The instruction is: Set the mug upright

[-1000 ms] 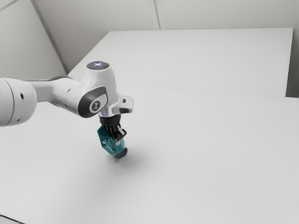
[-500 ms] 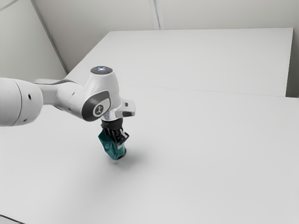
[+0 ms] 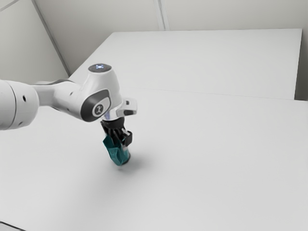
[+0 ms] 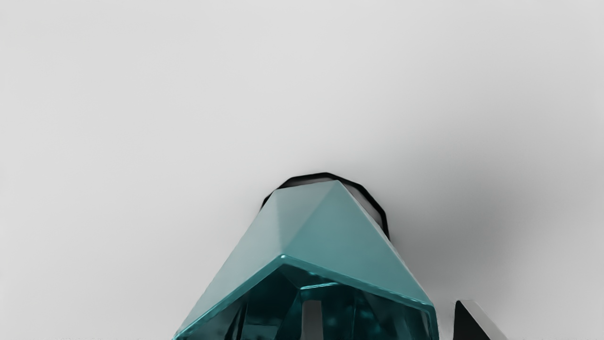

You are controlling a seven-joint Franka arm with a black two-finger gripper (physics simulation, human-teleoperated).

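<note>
Fingers [image 3: 128,138] stand apart, at left of centre in the exterior view, over the mug's mouth. In the wrist view you have one of the fingers [image 4: 312,323] inside the mouth, near the lower centre of the frame, and the other outside, at the lower right, with the mug's wall between them. A gap shows between the outer one and the wall; your grip is not closed on the mug.

Largest item: the white surface [image 3: 221,159], which spans the lower part of the exterior frame. Behind it, a pale slab [image 3: 207,57] occupies the upper centre and upper right.

Next in size, your white arm [image 3: 57,96] enters from the left edge of the exterior frame, its hand pointing down.

Next, the teal faceted mug [image 3: 117,153], left of centre and directly beneath the hand. You will note that it leans: mouth toward the upper left of the exterior frame, base toward the lower right. Whether its base touches the surface cannot be told.

Smallest items: a dark band [image 4: 386,222] at the mug's base, seen right of centre in the wrist view, and a thin dark line [image 3: 12,226] at the lower left corner of the exterior frame.
</note>
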